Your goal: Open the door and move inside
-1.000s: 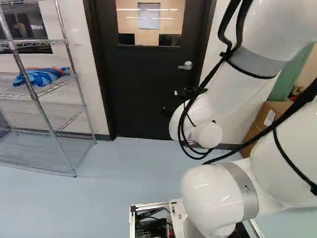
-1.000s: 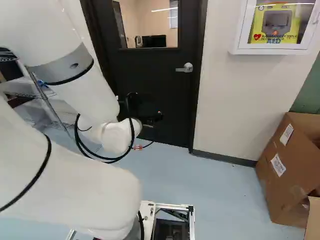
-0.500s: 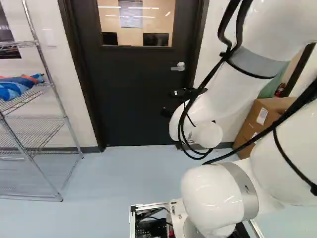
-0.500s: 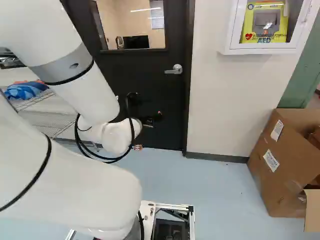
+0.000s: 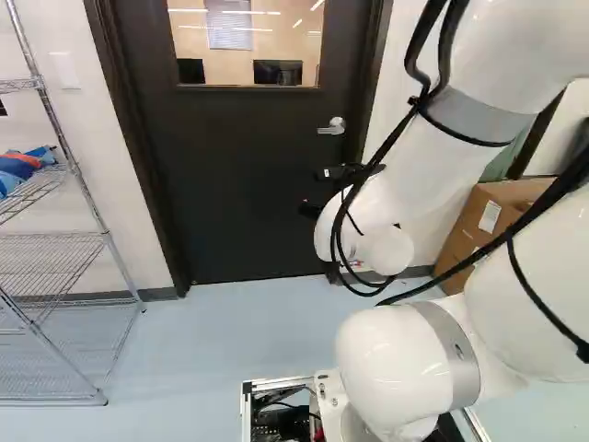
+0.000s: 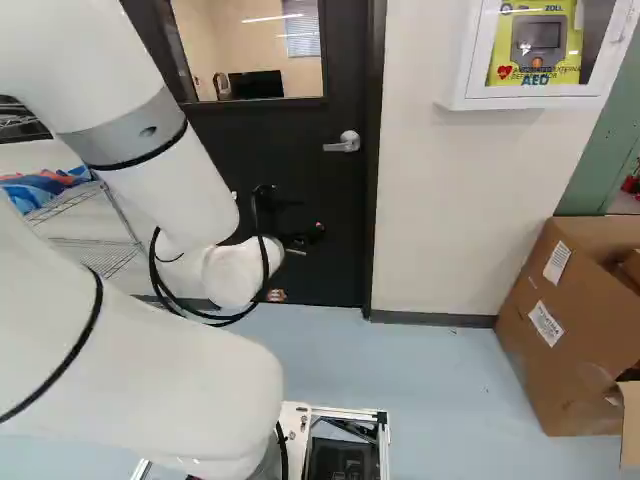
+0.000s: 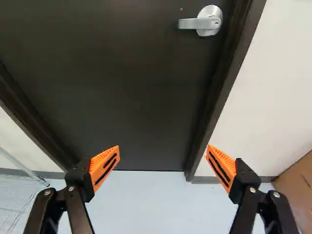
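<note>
Evidently, an early stage of the task is shown: the black door [image 5: 248, 184] is seen shut in its frame [image 7: 222, 85] at the far side of the scene, beyond the near stretch of floor [image 5: 230, 322]. The silver lever handle [image 7: 200, 23] is mounted near the door's right edge, level, and is touched by nothing. The arm [image 5: 414, 175] is extended toward the door, with its jaws spread wide, the orange pads [image 7: 104, 165] well apart and nothing held between them; the handle is placed ahead of them and higher. No part of the opening is accomplished. Still to be carried out, it is judged, are the reach to the handle, its turning, the swinging of the door and the passage inside.
</note>
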